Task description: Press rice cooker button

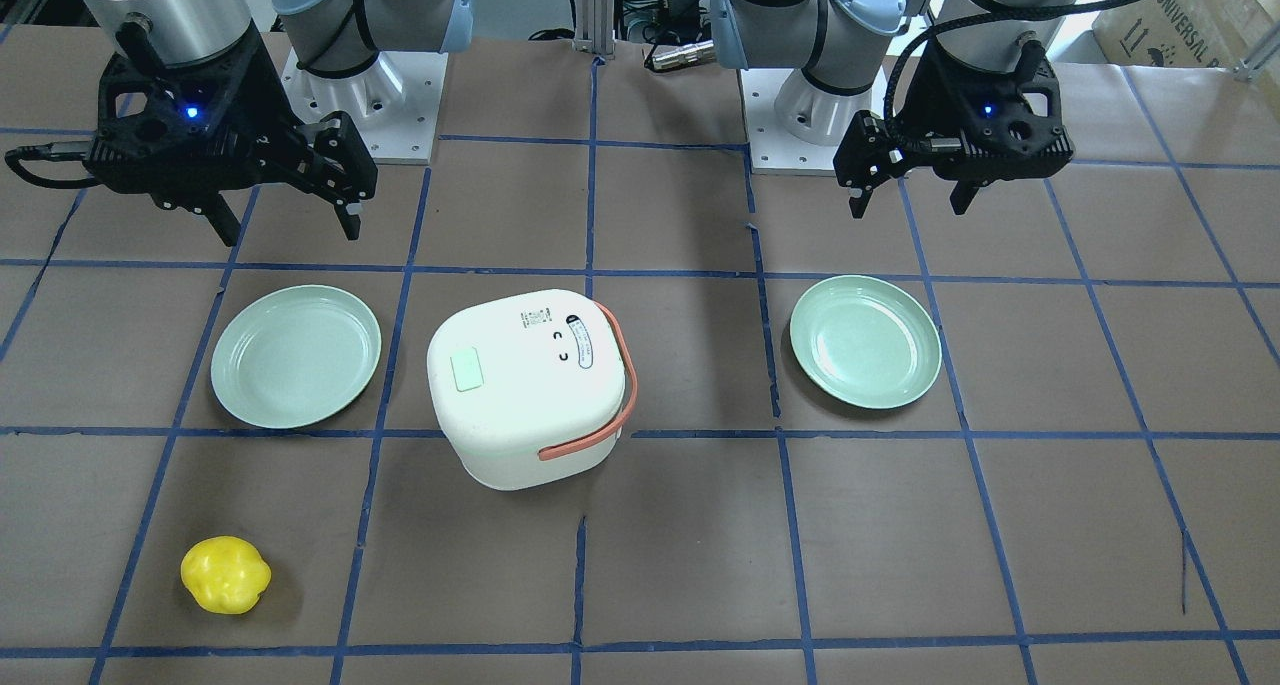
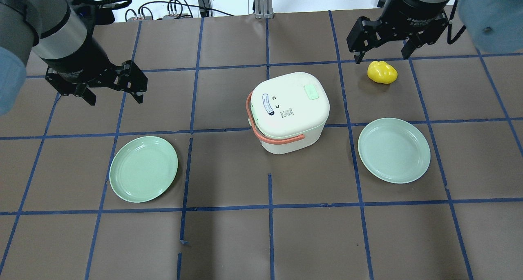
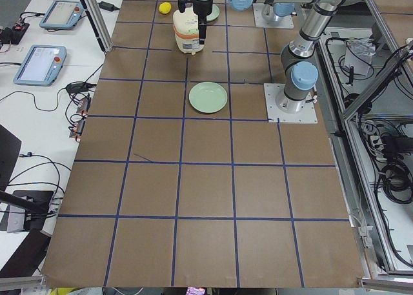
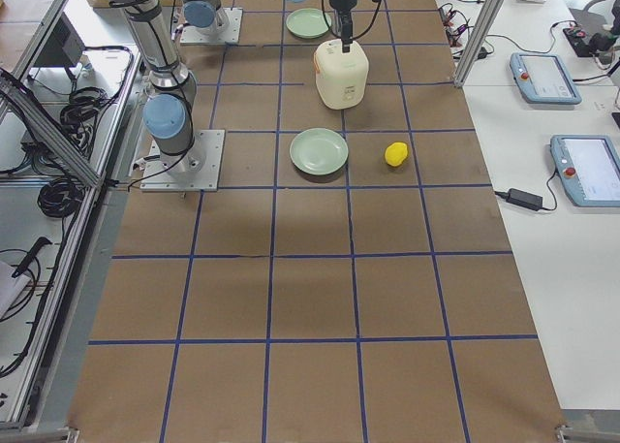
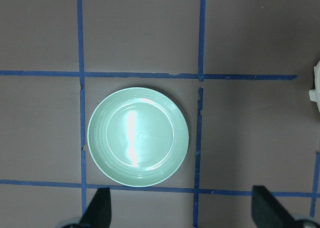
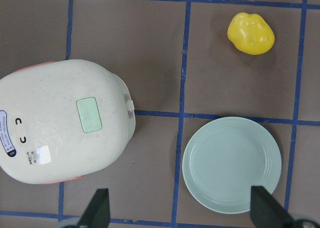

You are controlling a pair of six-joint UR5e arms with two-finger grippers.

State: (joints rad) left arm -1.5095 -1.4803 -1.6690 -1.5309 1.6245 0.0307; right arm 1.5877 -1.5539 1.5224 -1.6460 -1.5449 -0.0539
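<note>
Probably cooker (image 5: 316,81), L-wrist cam edge

White rice cooker (image 2: 292,108), orange handle (image 2: 282,140); mint plates (image 2: 143,169); blue-gridded brown table (image 2: 229,239).

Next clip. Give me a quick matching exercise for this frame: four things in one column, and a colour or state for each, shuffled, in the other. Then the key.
Things:
1. rice cooker
2. handle
3. lumpy toy
4. left hand

Colours or states:
A. yellow, lying on the bare table
B. open, holding nothing
C. white, lid shut
D. orange, folded down against the side

Pairs: 1-C, 2-D, 3-A, 4-B
</note>
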